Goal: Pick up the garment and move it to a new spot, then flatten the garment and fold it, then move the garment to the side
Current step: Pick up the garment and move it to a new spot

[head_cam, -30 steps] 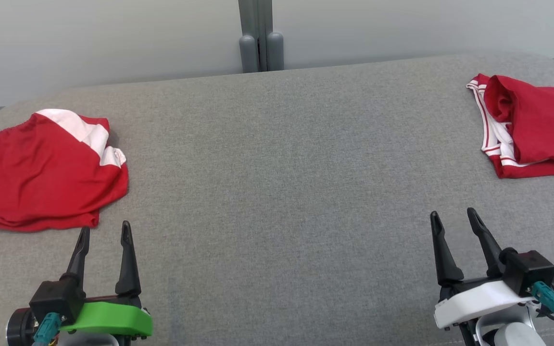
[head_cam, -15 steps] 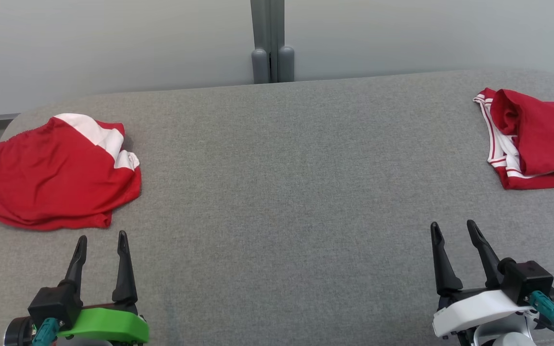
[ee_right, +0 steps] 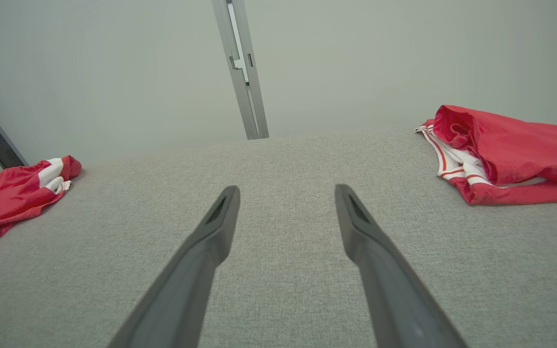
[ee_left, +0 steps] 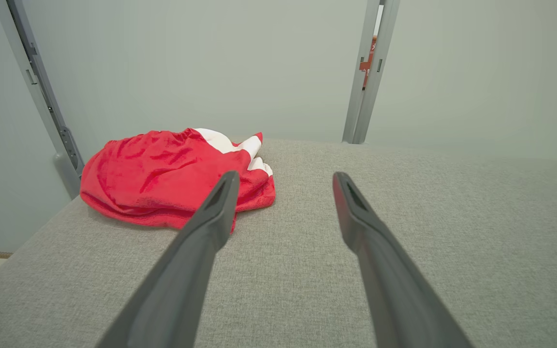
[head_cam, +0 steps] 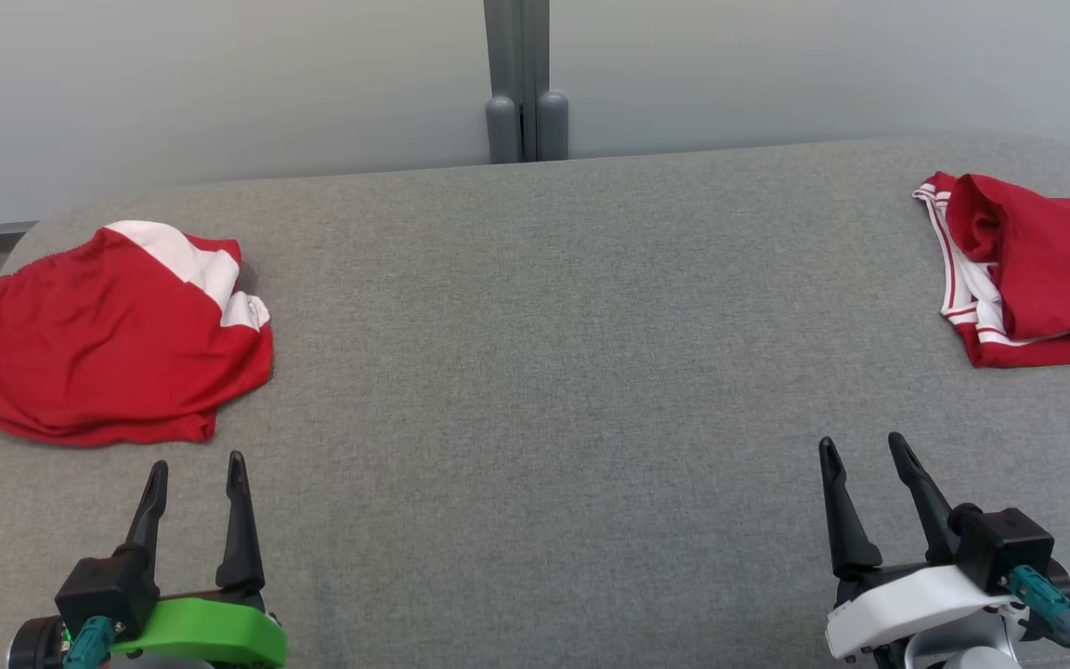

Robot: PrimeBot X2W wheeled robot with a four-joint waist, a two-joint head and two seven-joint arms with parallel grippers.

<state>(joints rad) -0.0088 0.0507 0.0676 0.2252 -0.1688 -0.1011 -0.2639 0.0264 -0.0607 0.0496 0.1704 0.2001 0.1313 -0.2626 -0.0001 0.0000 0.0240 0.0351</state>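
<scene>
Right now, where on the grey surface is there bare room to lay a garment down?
The wide middle of the grey surface, between the left red garment and the right red garment, is bare. Both side ends are crowded.

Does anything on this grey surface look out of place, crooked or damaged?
Nothing looks damaged or spilled. One garment lies crumpled rather than flat: the red garment with a white panel at the left edge of the grey padded surface; the red garment with striped trim at the right edge lies loosely folded.
</scene>
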